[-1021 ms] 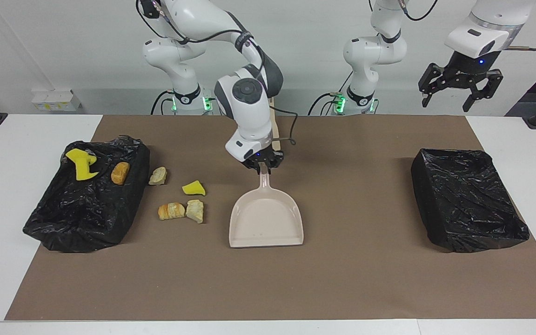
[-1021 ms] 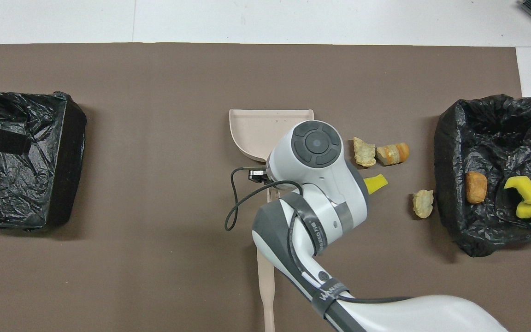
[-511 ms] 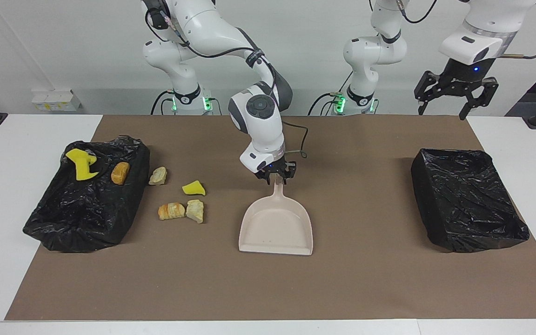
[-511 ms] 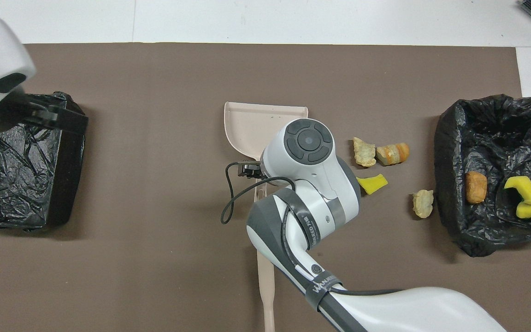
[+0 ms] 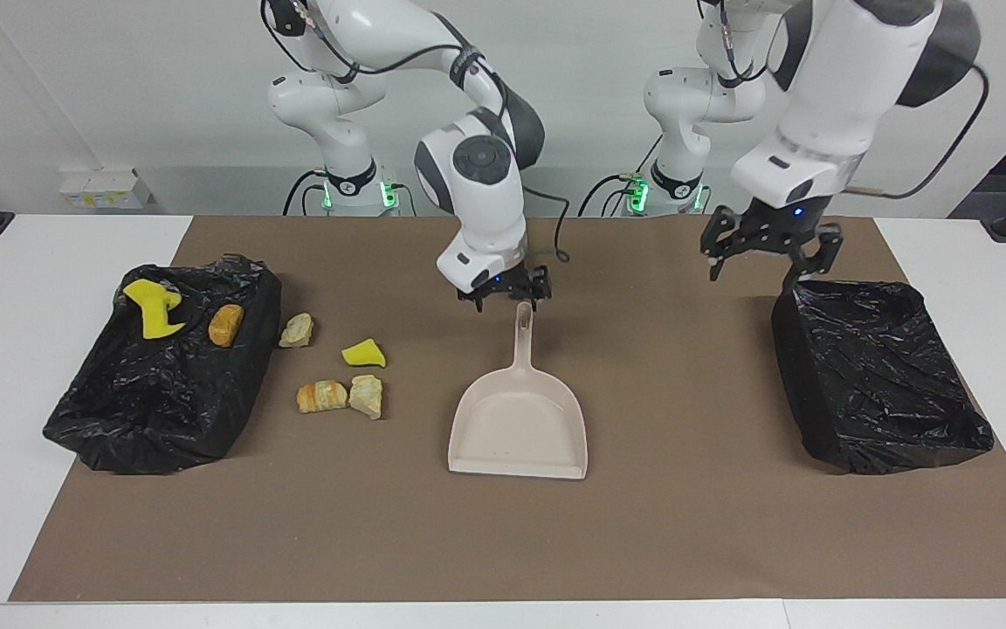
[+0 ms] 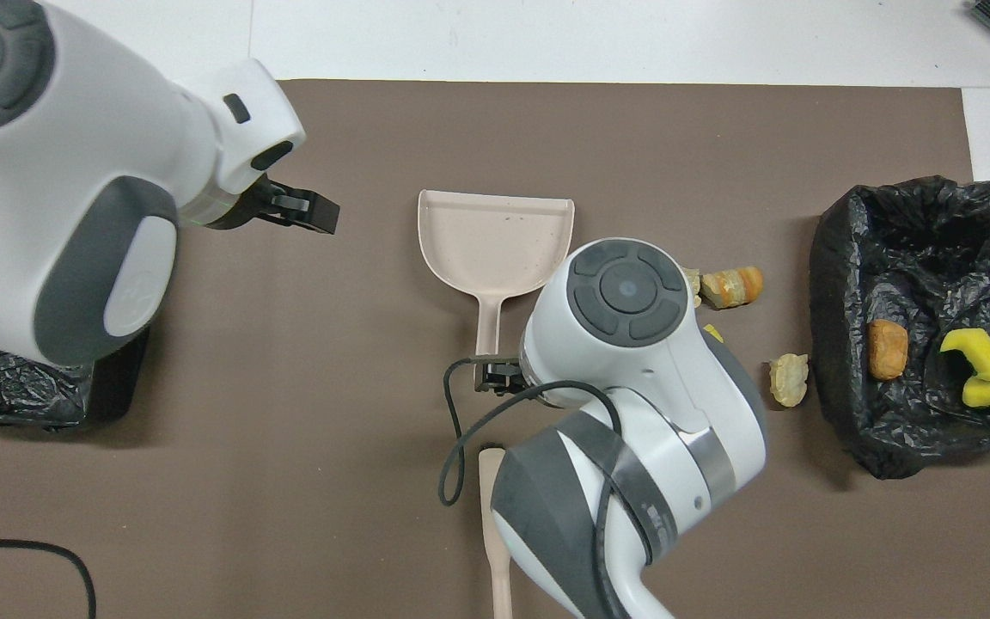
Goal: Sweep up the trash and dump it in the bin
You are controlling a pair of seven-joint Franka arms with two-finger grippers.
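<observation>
Between steps, by the look of it: beige plastic dustpan (image 5: pixel 519 424) flat on the brown paper mat (image 5: pixel 660 542) near the table's middle, handle toward the robots, mouth away from them, gripped by nothing. Right gripper (image 5: pixel 504 293) hanging well above the handle's tip, fingers spread and empty, apart from the handle. Left gripper (image 5: pixel 768 246) in the air over the mat between the dustpan and the empty black-bagged bin (image 5: pixel 878 376) at the left arm's end, claw likewise released, nothing in it. Trash only partly dealt with: a bright yellow sponge chunk (image 5: pixel 152 306) and an orange-brown lump (image 5: pixel 225 323) already in the other black-lined bin (image 5: pixel 162 384) at the right arm's end; four scraps on the mat between that bin and the dustpan, namely a pale tan lump (image 5: pixel 297 330) just beside the bin, a small yellow sponge wedge (image 5: pixel 363 353), a striped orange bread-like piece (image 5: pixel 321 397) and a cream stone-like lump (image 5: pixel 367 396) touching it. Slim beige brush handle (image 6: pixel 495 533) lying on the mat nearer the robots than the dustpan, half hidden under the right arm in the overhead view. Next, probably: taking up that brush, steadying the pan with its mouth toward the loose scraps, then sweeping them in.
</observation>
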